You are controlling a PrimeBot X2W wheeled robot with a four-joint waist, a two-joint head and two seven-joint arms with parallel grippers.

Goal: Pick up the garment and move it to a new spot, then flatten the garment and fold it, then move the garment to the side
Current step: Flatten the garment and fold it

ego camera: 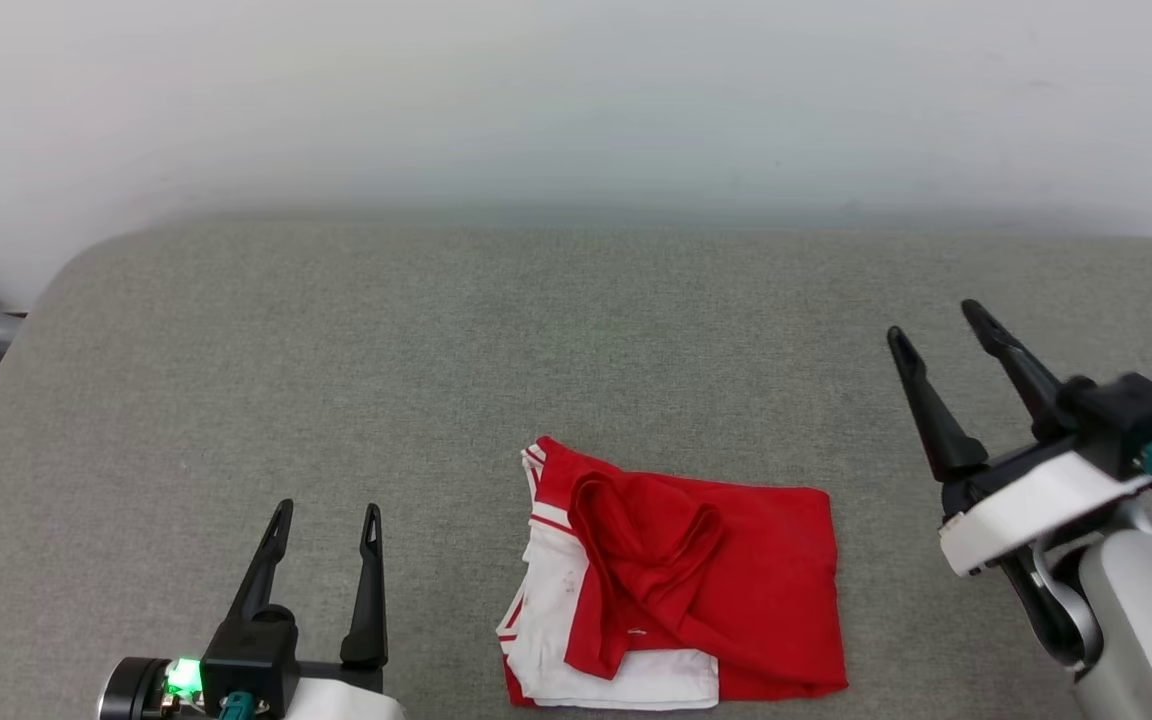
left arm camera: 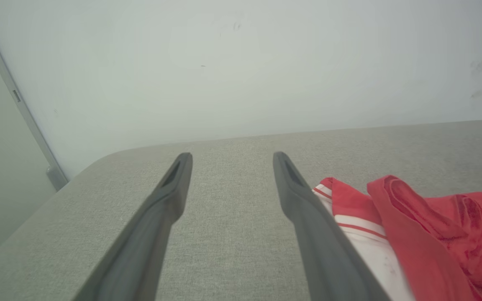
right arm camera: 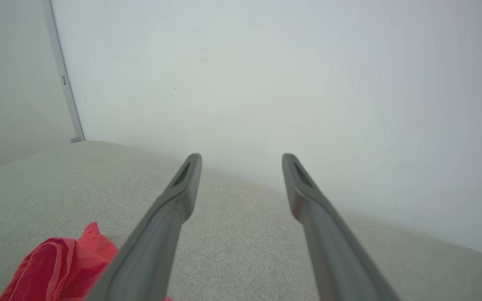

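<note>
Now my left hand [ego camera: 328, 508] stands released left of the folded garment [ego camera: 736, 560] on the grey counter [ego camera: 436, 350]; my right hand [ego camera: 934, 322], also released, holds nothing.

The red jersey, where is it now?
In the head view the jersey lies folded on the grey surface, low and middle, between the left gripper and the right gripper, touching neither.

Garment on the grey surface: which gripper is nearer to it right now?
Left, though narrowly. The left gripper sits low, open, just off the white-sleeved edge of the garment. The right gripper is off the opposite red edge, open, fingertips angled up and away.
</note>
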